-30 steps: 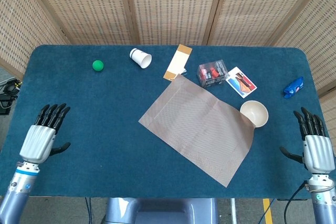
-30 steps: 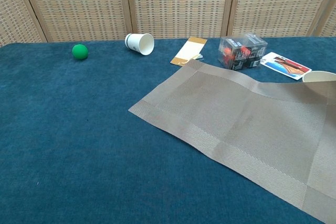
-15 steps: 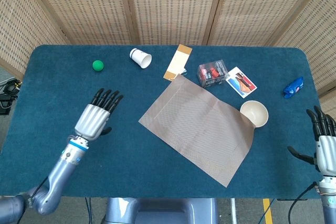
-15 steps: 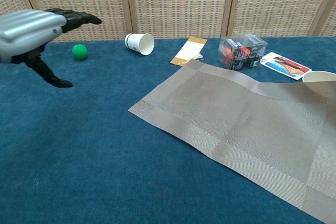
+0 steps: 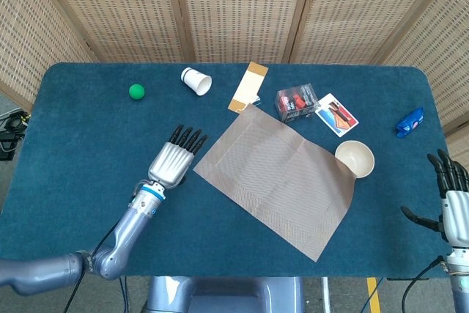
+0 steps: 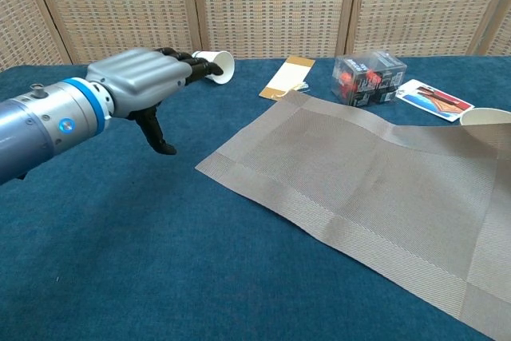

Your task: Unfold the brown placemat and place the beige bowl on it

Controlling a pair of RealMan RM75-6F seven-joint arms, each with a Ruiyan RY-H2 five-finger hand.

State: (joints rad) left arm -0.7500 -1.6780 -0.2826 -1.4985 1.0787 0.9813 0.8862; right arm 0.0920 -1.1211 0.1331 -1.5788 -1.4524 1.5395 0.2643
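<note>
Staged robot test area rather than a lived-in room, table point(image 5: 88, 203) draped in blue cloth, woven folding screens point(image 5: 242, 5) closing off the back, bare floor with cables point(image 5: 10, 131) at the left edge

left hand point(image 6: 144, 77) empty, fingers point(image 6: 196, 65) extended | brown placemat point(image 6: 375, 189) spread flat

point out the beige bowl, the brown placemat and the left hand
beige bowl point(image 5: 355, 157), head view, inside of the bowl
brown placemat point(image 5: 275, 177), head view, middle of its weave
left hand point(image 5: 171, 163), head view, back of the hand
</note>
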